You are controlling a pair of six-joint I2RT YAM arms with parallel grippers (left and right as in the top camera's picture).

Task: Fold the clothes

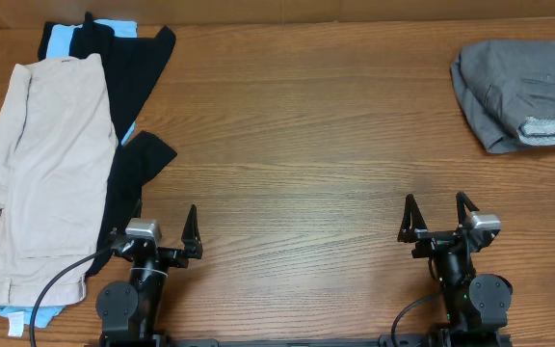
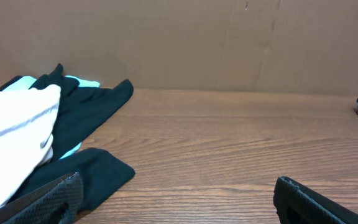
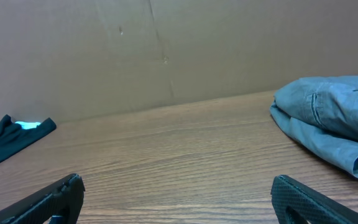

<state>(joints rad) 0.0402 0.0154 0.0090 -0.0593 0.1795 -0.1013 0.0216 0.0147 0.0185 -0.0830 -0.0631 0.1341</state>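
Note:
A pile of unfolded clothes lies at the table's left: beige trousers (image 1: 37, 164) on top of a black garment (image 1: 133, 87) and a light blue one (image 1: 61, 40). The pile also shows in the left wrist view (image 2: 73, 118). A folded grey garment (image 1: 518, 92) sits at the far right, also in the right wrist view (image 3: 328, 121). My left gripper (image 1: 162, 231) is open and empty at the front left, its left finger close to the black garment's edge. My right gripper (image 1: 441, 220) is open and empty at the front right.
The wooden table (image 1: 306, 145) stretches between the pile and the grey garment. A brown cardboard wall (image 2: 229, 37) stands along the table's far edge.

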